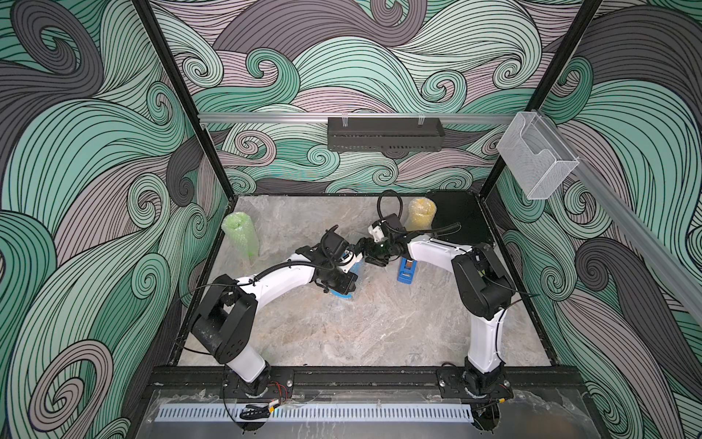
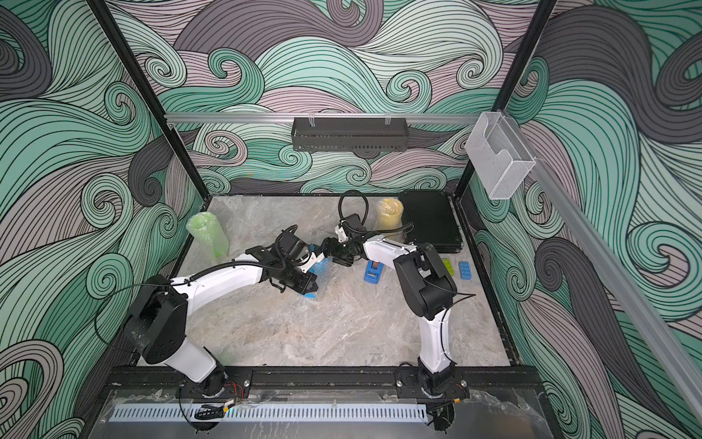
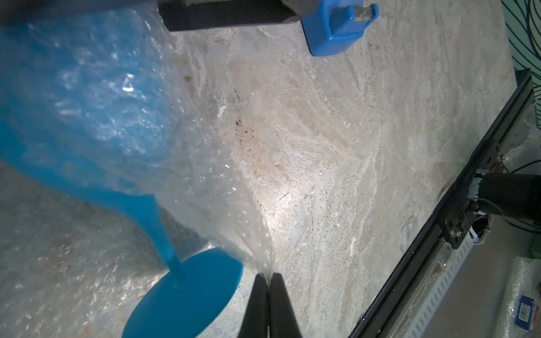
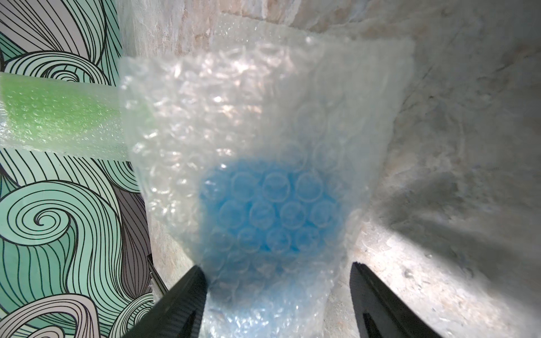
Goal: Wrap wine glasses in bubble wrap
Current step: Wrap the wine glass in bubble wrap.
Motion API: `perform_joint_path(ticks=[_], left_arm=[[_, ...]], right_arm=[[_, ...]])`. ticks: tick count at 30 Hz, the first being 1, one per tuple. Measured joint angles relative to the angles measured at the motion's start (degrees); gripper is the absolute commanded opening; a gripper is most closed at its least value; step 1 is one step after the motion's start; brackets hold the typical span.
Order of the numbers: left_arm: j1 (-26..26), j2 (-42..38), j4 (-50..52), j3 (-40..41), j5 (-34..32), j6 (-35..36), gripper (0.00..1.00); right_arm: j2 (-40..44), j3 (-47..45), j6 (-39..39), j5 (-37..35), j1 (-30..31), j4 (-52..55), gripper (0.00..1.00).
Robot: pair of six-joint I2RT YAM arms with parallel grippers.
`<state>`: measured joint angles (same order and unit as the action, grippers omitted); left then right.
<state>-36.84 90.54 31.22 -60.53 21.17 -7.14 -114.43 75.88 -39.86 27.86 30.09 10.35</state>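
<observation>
Left wrist — hand (image 3: 268, 277) tight on bubble wrap (image 3: 210, 187)

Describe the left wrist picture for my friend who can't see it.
The left gripper is shut on an edge of clear bubble wrap draped over a blue goblet, whose stem and round foot show bare. Farther off, a blue tape dispenser sits on the marbled table.

Walls (image 1: 342, 57) on three sides: printed swirl pattern in teal, mauve and grey. Tabletop (image 1: 342, 334): grey-beige marble look. Black frame post (image 1: 176, 76) at each far corner. Aluminium rail (image 1: 266, 117) on the far wall carries a black perforated tray (image 1: 383, 138). Clear bin (image 1: 535, 159) on the right rail. Black panel (image 1: 456, 216) at far right.
</observation>
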Motion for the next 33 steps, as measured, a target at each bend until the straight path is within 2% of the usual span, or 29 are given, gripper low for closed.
perform_joint_path(ticks=[7, 18, 20, 24, 28, 31, 33], left_arm=[[1.2, -4.7, -0.6, 2.4, -1.3, 1.1, 0.00], [5.5, -7.3, -2.3, 7.7, -3.7, 2.0, 0.01], [6.4, -7.3, -2.6, 8.2, -3.8, 2.0, 0.11], [7.5, -7.7, -2.5, 7.8, -3.0, 1.7, 0.47], [8.3, -7.4, -0.6, 4.7, -2.3, 1.4, 0.69], [8.9, -4.2, 1.0, -1.8, -1.7, 2.0, 0.79], [9.2, -0.3, 1.6, -7.3, -1.1, 3.0, 0.93]], right_arm=[[-0.4, 1.0, 0.0, -0.7, 0.0, 1.1, 0.79], [-1.0, 2.3, 0.0, -1.1, 0.0, 2.3, 0.78], [-1.0, 2.3, 0.0, -1.3, 0.0, 2.3, 0.78], [-1.1, 2.9, -0.5, -2.2, 0.0, 2.4, 0.78], [-1.1, 3.0, -1.1, -2.7, 0.0, 2.4, 0.78], [-1.1, 3.0, -1.3, -2.8, 0.0, 2.4, 0.78], [-1.1, 3.0, -1.4, -2.8, 0.0, 2.4, 0.78]])
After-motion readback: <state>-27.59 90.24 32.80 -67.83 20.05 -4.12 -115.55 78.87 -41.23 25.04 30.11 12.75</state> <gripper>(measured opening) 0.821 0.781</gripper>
